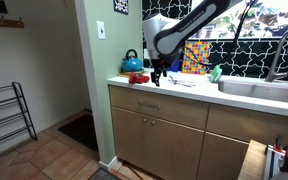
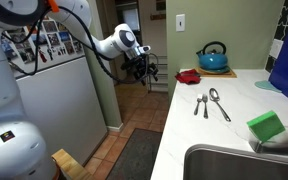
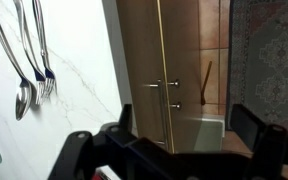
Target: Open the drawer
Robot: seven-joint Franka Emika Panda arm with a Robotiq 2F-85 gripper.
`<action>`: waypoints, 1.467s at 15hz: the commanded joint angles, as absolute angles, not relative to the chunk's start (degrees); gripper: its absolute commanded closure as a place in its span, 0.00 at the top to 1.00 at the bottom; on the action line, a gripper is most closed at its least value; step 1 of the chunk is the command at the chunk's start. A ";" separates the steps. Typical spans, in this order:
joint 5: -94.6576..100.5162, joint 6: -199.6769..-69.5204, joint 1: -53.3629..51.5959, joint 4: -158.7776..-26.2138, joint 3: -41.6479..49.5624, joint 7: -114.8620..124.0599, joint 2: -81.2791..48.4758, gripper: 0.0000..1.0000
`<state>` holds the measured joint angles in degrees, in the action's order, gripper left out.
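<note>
The drawer (image 1: 156, 106) is the wide light-wood front just under the white counter, with a small metal handle (image 1: 149, 104). It is closed, so its inside is hidden. In the wrist view, looking down, the drawer front (image 3: 139, 60) lies beside the counter's edge, with its handle (image 3: 154, 84) visible. My gripper (image 1: 156, 73) hangs open and empty above the counter's front edge, over the drawer and not touching it. In an exterior view the gripper (image 2: 149, 70) is just off the counter's edge. In the wrist view its two fingers (image 3: 184, 135) stand wide apart.
On the counter are a blue kettle (image 1: 132, 62), a red object (image 1: 139, 77), a spoon and forks (image 3: 29, 70), and a green sponge (image 2: 267, 126). A sink (image 1: 259, 88) is beside them. Cabinet doors (image 1: 154, 145) stand below the drawer. A white fridge (image 2: 59, 100) stands across the aisle.
</note>
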<state>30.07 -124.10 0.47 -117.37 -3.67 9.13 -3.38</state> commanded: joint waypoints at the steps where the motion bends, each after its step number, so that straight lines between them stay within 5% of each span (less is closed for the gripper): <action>1: 30.82 -123.44 -0.49 -114.81 -2.12 11.57 -7.38 1.00; 22: 37.73 -126.58 -8.90 -86.20 8.43 20.09 -45.54 1.00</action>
<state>36.29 -125.72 -7.71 -90.35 6.30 19.27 -41.21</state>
